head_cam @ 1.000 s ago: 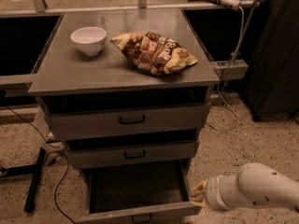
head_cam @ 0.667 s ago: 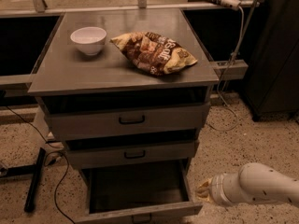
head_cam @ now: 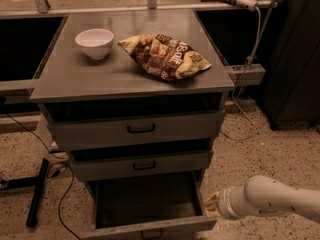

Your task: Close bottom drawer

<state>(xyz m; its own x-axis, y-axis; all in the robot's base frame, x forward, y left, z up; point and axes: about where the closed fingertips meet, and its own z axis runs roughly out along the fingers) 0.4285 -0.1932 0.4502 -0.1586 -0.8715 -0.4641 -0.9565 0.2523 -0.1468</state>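
1. Standing pulled well out of the cabinet, the bottom drawer [head_cam: 145, 203] is the lowest of three and shows a deep, plain grey box. Its narrow front lies at the lower edge of the view, with a small black bar handle [head_cam: 150, 233] partly cut off.
2. The pincer [head_cam: 212, 204] is low on the right, just beside the drawer's right front corner. Whether it touches the drawer cannot be told. Whether it is open or closed cannot be told either.
3. The white arm [head_cam: 272, 201] enters from the right edge, roughly level, and points left towards the drawer.
4. The middle drawer [head_cam: 145, 165] and top drawer [head_cam: 140, 129] sit above, each protruding less than the one below and each with a black bar handle.
5. The grey desk [head_cam: 65, 81] carries a white bowl [head_cam: 94, 42] at left and a crumpled snack bag [head_cam: 165, 56] to its right, the two apart.
6. A black cable [head_cam: 62, 204] runs across the speckled floor to the left of the cabinet.
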